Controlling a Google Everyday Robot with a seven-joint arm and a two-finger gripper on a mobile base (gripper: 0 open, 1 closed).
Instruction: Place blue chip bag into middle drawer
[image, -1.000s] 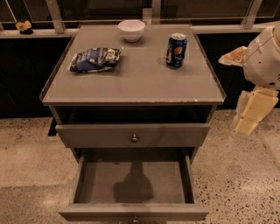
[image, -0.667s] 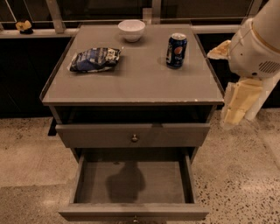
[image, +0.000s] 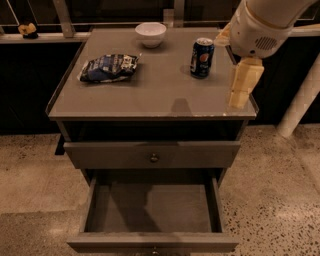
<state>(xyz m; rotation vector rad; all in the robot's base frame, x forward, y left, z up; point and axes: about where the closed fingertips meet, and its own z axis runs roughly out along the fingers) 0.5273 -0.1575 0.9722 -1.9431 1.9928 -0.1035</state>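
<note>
End effector (image: 239, 93) at tabletop edge (image: 150, 113), arm (image: 262, 25) cropped

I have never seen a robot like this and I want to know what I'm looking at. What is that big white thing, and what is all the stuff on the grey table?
The big white thing at the top right is the robot's arm. The cream-coloured part hanging from it is its gripper, which is the robot's hand. It hangs over the right edge of the grey cabinet, and nothing shows in it.

There is only one camera view. The camera looks down on the cabinet from the front, but I can't tell where it is fixed.

Three things sit on top: a crinkly blue chip bag on the left, a blue soda can on the right near the gripper, and a white bowl at the back.

Below, the middle drawer is pulled out and empty, ready for the bag. The drawer above it is closed.
</note>
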